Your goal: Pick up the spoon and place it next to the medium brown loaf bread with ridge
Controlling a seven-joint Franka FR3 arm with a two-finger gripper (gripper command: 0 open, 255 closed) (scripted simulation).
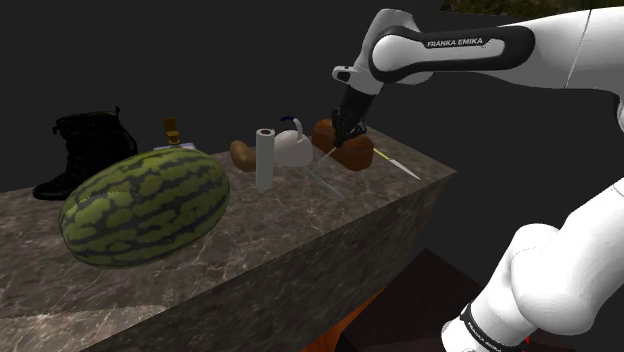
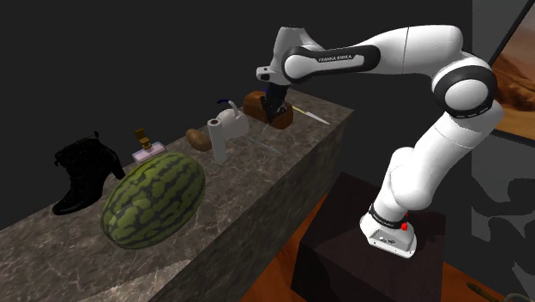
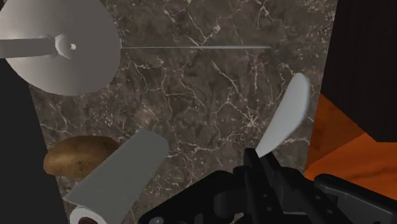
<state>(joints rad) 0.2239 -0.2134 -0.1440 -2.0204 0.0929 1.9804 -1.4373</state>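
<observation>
Jaws: can't tell if they're clamped, together or apart, it's black on black in the wrist view. The gripper point(image 1: 347, 135) hangs low over the far end of the dark marble counter point(image 1: 300, 230), right at the front brown loaf point(image 1: 358, 155), with a second brown loaf point(image 1: 324, 130) just behind it. The spoon point(image 1: 398, 164) is white and slender. It sits at the gripper's fingers, pointing down from them. The second exterior view agrees: spoon point(image 2: 312, 114) at the gripper's fingers, gripper point(image 2: 273, 116) right at the front loaf. In the wrist view the spoon point(image 3: 285, 114) runs from the gripper point(image 3: 266, 168) out along the marble toward the edge, and its near end disappears behind the black hand. I can't tell whether it's resting on the stone or just off it. The rest of the counter, going toward the shoulder view's left: a white teapot point(image 1: 293, 148), an upright paper towel roll point(image 1: 265, 160), a potato point(image 1: 243, 155) just behind the roll, a small brown item on a pale base point(image 1: 173, 132), a big striped watermelon point(image 1: 145, 205) and a black boot point(image 1: 85, 150) at the back. From the hand camera the roll point(image 3: 118, 178) and potato point(image 3: 76, 156) are side by side, with the teapot point(image 3: 60, 44) beyond them. The arm's base sits on a dark box stand point(image 2: 360, 249) over an orange-brown floor point(image 3: 337, 140).
</observation>
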